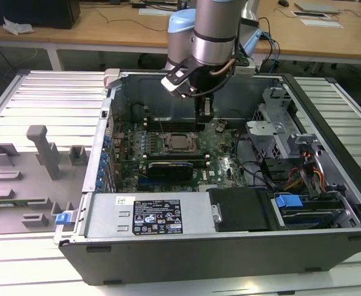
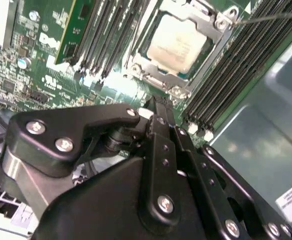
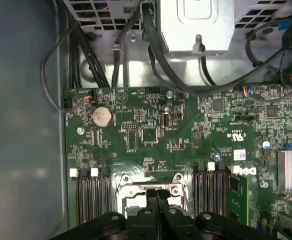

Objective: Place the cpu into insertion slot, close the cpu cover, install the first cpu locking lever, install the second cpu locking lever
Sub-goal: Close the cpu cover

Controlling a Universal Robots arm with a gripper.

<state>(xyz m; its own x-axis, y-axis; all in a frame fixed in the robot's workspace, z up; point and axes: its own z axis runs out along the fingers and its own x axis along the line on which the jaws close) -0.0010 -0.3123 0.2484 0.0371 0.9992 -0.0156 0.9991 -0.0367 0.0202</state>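
1. Nearest in the exterior view is the open black metal computer case (image 1: 168,246). It lies on a grey slatted table (image 1: 44,105).
2. Inside the case is the green circuit board (image 1: 223,161), with rows of long black memory slots (image 2: 235,70) flanking the socket.
3. The insertion slot (image 1: 166,143), a square silver-rimmed socket, sits mid-board. The cpu (image 2: 178,45), a flat silvery-grey square chip, lies seated in it.
4. The cpu cover (image 2: 153,75), a thin silvery windowed frame, lies flat around the chip. A thin silver metal rod (image 2: 270,17) runs out from one corner.
5. Just beyond the socket, the black gripper (image 1: 205,117) points down at the board. In both wrist views its fingers (image 3: 150,200) are pressed together, with nothing visible between them.
6. Farthest away are light wooden desks (image 1: 106,31).
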